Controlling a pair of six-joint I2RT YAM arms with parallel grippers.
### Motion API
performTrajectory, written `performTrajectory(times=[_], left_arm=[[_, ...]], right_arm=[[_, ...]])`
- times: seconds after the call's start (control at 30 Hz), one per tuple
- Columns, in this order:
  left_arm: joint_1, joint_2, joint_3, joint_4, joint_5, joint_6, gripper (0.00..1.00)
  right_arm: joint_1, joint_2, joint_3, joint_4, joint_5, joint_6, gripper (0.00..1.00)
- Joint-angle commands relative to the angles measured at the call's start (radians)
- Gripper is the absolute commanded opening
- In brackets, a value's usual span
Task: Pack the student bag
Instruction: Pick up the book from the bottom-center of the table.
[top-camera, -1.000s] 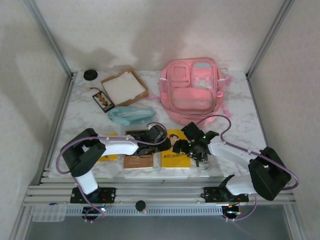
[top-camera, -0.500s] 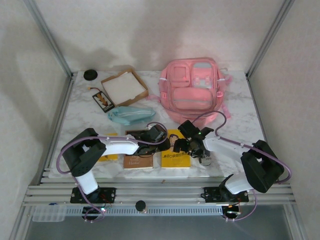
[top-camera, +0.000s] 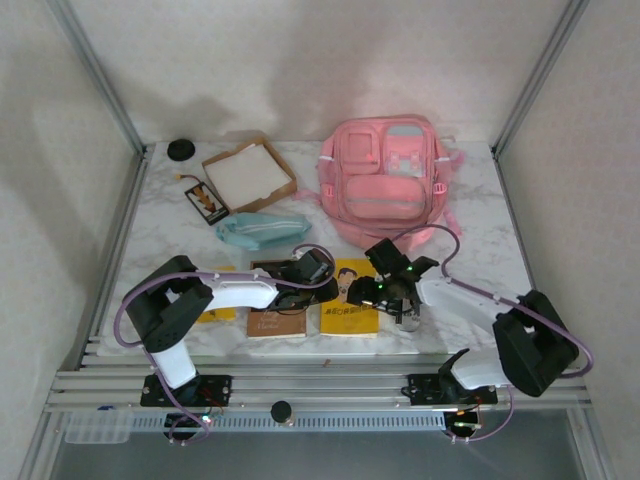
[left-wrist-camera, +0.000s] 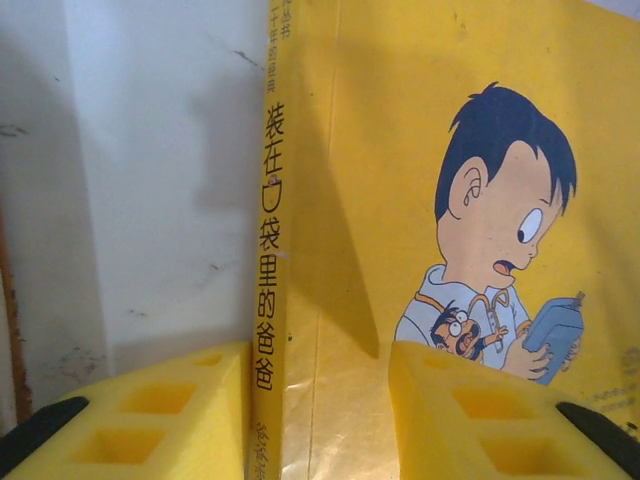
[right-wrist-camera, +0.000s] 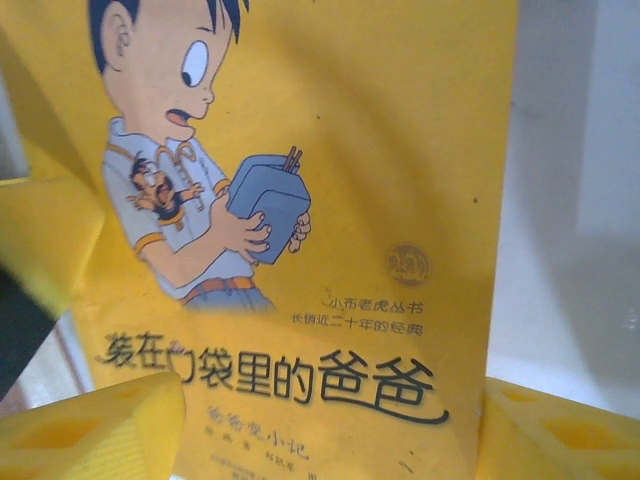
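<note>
Student bag (top-camera: 388, 180) lies beyond left end effector (left-wrist-camera: 320, 420) and right end effector (right-wrist-camera: 330, 430), gaping low over book (top-camera: 350, 305).

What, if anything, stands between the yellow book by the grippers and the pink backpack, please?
Nothing lying there does: bare table separates the yellow book from the student bag. The light-blue pouch lies left of that path; the right arm's cable loops above the bag's near edge.

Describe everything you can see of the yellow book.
The yellow book is a thin paperback; its glossy cover shows a cartoon boy in a pale shirt holding a blue-grey box, with black Chinese lettering on cover and spine. It lies closed, cover up, on the table beside a brown book. The left gripper and right gripper hang over it, jaws apart; contact is unclear.
</note>
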Motion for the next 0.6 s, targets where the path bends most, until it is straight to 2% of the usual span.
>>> performTrajectory(times=[0.0, 0.1, 0.27, 0.37, 0.57], left_arm=[[-0.001, 0.028, 0.011, -0.018, 0.002, -0.006, 0.40], [-0.001, 0.031, 0.010, -0.018, 0.001, -0.006, 0.39], [-0.003, 0.031, 0.008, -0.013, -0.005, -0.012, 0.38], [-0.003, 0.032, 0.013, -0.025, -0.013, -0.010, 0.38], [0.001, 0.025, 0.051, -0.027, -0.016, -0.017, 0.39]], right_arm=[[-0.018, -0.057, -0.002, 0.064, -0.073, -0.034, 0.70], [-0.026, -0.105, -0.035, 0.124, -0.133, -0.031, 0.66], [-0.053, -0.126, -0.055, 0.102, -0.109, -0.042, 0.53], [-0.070, -0.142, -0.054, 0.081, -0.084, -0.057, 0.40], [-0.108, -0.174, -0.070, 0.115, -0.136, -0.076, 0.18]])
